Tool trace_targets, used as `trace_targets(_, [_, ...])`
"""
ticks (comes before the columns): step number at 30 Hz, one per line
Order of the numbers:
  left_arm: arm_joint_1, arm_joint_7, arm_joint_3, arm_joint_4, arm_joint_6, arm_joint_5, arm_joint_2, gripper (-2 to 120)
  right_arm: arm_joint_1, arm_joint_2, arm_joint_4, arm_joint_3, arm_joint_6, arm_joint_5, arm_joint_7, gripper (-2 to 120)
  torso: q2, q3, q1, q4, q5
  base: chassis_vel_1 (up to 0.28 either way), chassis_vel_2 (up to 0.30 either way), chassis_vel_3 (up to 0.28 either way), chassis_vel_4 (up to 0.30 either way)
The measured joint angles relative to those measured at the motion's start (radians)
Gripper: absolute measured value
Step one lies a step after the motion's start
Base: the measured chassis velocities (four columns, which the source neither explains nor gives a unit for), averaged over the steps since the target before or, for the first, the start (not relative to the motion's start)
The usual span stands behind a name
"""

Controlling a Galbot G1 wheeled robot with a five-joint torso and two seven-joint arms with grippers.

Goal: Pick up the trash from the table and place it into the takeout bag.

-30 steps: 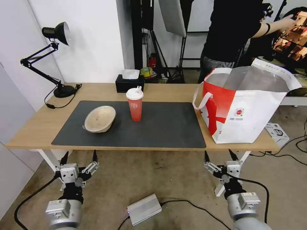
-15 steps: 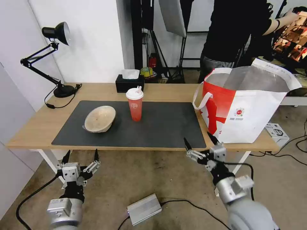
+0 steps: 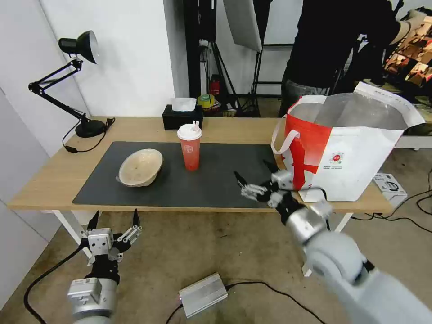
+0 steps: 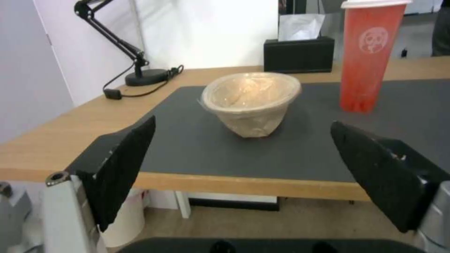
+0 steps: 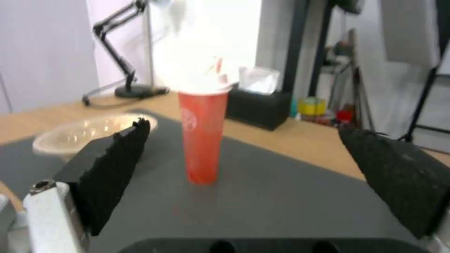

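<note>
A red drink cup (image 3: 190,146) with a white lid stands upright on the dark grey mat (image 3: 216,180) of the light-wood table (image 3: 58,171). To its left a beige pulp bowl (image 3: 140,167) lies tilted on the mat. The white and red takeout bag (image 3: 346,148) stands open at the table's right end, its foil lining showing. My right gripper (image 3: 255,176) hovers open over the mat's front right part, to the right of the cup (image 5: 202,135) and pointing at it. My left gripper (image 3: 114,218) is held open in front of the table's front edge, facing the bowl (image 4: 251,102).
A black tissue box (image 3: 182,117) sits behind the cup, and a black desk lamp (image 3: 76,81) stands at the back left. On the floor lie a silver box (image 3: 202,294) and cables. A person stands behind the bag.
My right arm has risen from in front of the table's front edge and swung left over the mat towards the cup. The left arm has stayed put.
</note>
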Motion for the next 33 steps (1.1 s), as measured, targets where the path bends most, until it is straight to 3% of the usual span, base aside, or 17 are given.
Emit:
trace_targets(12, [-0.005,0.0,-0.01,0.005,0.0,0.01,-0.007,100,0.288,0.053,-0.142,-0.21,-0.065,0.098,-0.018,100,0.0,0.0,0.0,-0.0002,-0.0002,0.0,0.0,0.0,0.0])
trace_targets(33, [-0.015,-0.002,-0.015,0.012,0.001,0.01,0.003,100,0.435,0.16,-0.254,-0.354,-0.086,0.166,0.005,100,0.0,0.0,0.0,-0.0003,-0.0001,0.0,0.0,0.0,0.0])
